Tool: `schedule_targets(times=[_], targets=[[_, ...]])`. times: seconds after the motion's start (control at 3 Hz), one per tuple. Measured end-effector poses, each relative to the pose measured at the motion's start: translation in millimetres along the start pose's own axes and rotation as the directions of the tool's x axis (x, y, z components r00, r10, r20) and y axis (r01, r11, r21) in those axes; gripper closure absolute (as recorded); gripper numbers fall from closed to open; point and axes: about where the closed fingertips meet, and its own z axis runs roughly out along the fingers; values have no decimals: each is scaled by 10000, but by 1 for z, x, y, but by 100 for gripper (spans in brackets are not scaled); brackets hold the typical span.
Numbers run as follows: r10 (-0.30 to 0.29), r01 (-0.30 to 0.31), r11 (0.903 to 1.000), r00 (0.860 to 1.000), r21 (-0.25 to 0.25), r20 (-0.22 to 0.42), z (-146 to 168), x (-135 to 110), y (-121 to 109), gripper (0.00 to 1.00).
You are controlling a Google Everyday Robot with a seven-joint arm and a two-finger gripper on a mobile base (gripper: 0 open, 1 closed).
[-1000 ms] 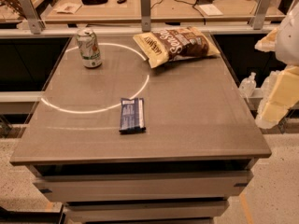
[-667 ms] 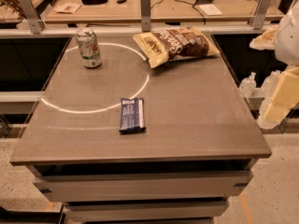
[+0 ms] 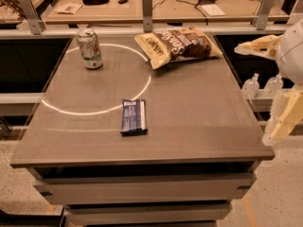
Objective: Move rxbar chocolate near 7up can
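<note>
The rxbar chocolate (image 3: 133,117), a flat dark blue bar with pale lettering, lies on the grey table (image 3: 199,126) near the middle front. The 7up can (image 3: 89,48) stands upright at the table's back left, well apart from the bar. My gripper (image 3: 267,86) hangs off the table's right edge, far to the right of the bar. Its cream fingers (image 3: 258,46) are spread apart and hold nothing.
A yellow-and-brown chip bag (image 3: 177,44) lies at the back of the table, right of the can. A bright ring of light (image 3: 94,111) crosses the tabletop. A cluttered workbench (image 3: 156,6) stands behind. Plastic bottles (image 3: 251,85) stand below on the right.
My gripper has shifted slightly to the left, towards the table's right edge. The bar, the can and the chip bag have not moved.
</note>
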Motion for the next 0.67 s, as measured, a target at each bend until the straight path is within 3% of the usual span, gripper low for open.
schedule_targets(times=[0.33,0.67], targets=[[-2050,2038,9780,9785,451,237,17,-21,-3,0],[-4084,4078,9128,9116,209,476,44,-39,-18,0]])
